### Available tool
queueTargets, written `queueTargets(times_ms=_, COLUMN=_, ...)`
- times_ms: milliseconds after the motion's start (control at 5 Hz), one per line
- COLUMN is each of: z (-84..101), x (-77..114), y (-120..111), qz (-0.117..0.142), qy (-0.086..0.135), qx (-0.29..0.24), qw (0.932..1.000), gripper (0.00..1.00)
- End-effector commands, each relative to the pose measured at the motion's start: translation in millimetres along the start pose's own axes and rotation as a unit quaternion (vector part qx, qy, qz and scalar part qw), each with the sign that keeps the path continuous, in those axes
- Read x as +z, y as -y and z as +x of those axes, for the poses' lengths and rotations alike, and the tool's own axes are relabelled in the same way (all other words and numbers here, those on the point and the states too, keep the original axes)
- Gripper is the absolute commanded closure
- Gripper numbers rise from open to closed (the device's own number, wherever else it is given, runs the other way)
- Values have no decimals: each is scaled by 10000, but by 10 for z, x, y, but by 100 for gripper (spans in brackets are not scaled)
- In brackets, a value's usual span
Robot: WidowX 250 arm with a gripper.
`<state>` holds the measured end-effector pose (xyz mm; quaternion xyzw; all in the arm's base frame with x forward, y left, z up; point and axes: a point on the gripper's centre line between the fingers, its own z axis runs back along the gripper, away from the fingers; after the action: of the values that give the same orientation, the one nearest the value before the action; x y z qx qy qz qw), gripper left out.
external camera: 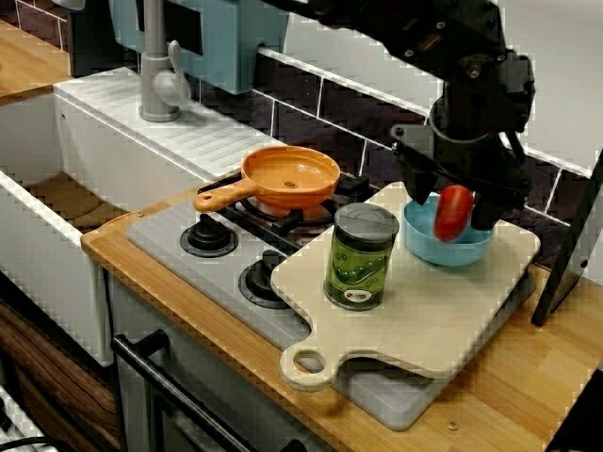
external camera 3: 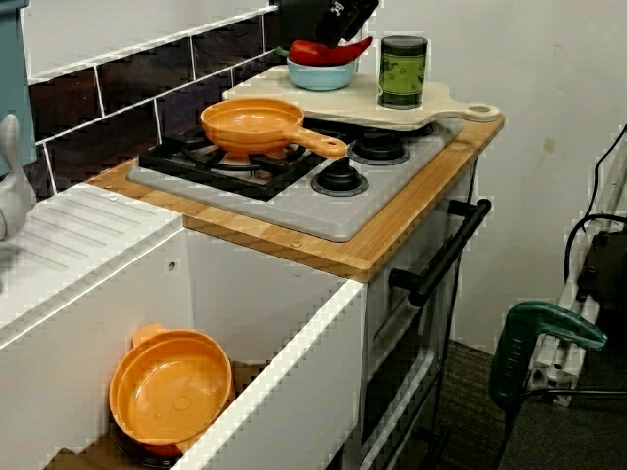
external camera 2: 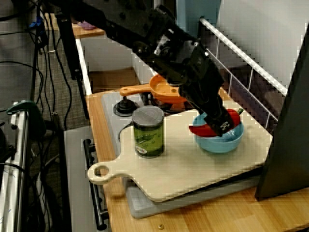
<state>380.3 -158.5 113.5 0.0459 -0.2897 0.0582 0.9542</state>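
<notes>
In the front view my black gripper [external camera: 455, 209] hangs over a blue bowl [external camera: 448, 247] at the far end of a pale cutting board [external camera: 424, 311]. Its fingers are open around a red pepper [external camera: 454, 213], which sits at the bowl's rim. From the side, the gripper [external camera 2: 216, 122] covers the middle of the pepper [external camera 2: 199, 129], which lies across the bowl [external camera 2: 218, 143]. From the sink end I see the pepper [external camera 3: 315, 50] resting on top of the bowl [external camera 3: 320, 75]. A green can [external camera: 360, 256] stands upright on the board, left of the bowl.
An orange pan [external camera: 289, 179] sits on the back burner of the grey stove [external camera: 179, 259], handle pointing left. The board overhangs the stove's right part. An orange bowl [external camera 3: 171, 387] lies in the white sink. A grey tap [external camera: 158, 71] stands behind the sink. Dark tiles back the counter.
</notes>
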Motion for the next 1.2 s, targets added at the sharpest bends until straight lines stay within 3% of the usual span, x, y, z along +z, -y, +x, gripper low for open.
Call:
queueTargets(times_ms=0, z=249, x=210, y=-173, qz=-75, qy=143, qx=240, qw=9996, gripper=0)
queueTargets(times_ms=200, z=304, x=316, y=-305, qz=-72, qy=177, qx=284, qw=9994, gripper=0)
queueTargets(times_ms=800, z=424, x=369, y=-824, qz=268, qy=565, qx=494, qw=9968, gripper=0)
queueTargets(times_ms=1000, z=493, x=389, y=-1039, qz=328, qy=579, qx=291, qw=9974, gripper=0)
